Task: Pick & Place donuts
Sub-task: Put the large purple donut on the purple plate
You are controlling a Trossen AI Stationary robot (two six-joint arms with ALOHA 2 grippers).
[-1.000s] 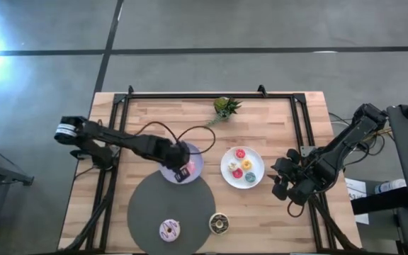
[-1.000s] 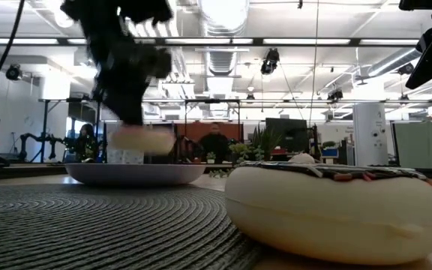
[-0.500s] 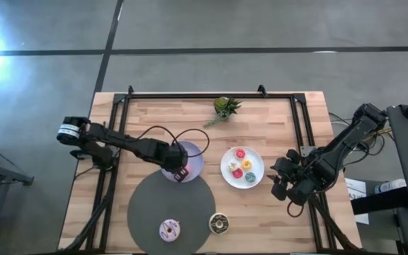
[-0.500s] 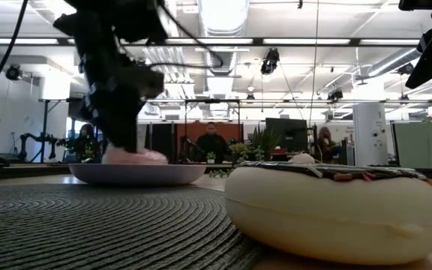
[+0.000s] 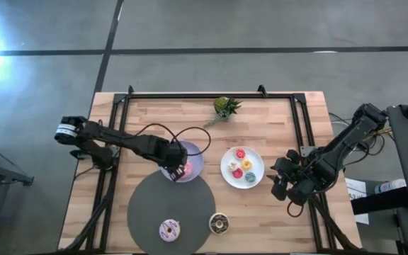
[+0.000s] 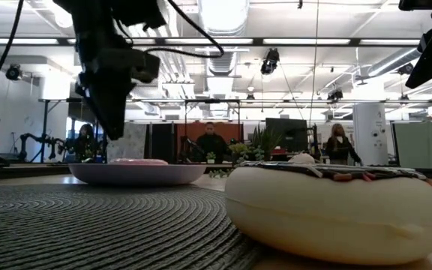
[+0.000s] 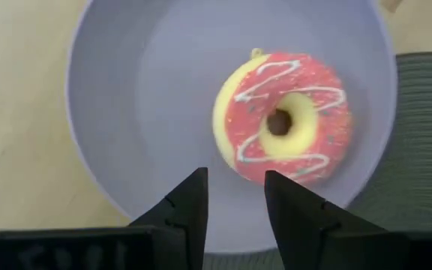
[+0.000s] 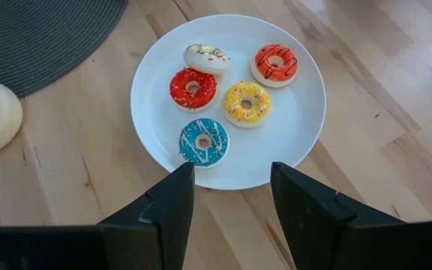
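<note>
Lying flat, icing up, one pink donut [image 7: 283, 127] is seen on one lilac plate [image 7: 118, 112]; left gripper [image 7: 235, 199] is spread, empty.

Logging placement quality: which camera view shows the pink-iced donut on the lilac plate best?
The left wrist view: the pink-iced donut sits on the lilac plate, icing and hole clear. High view shows a speck; low view a sliver; right wrist none.
</note>
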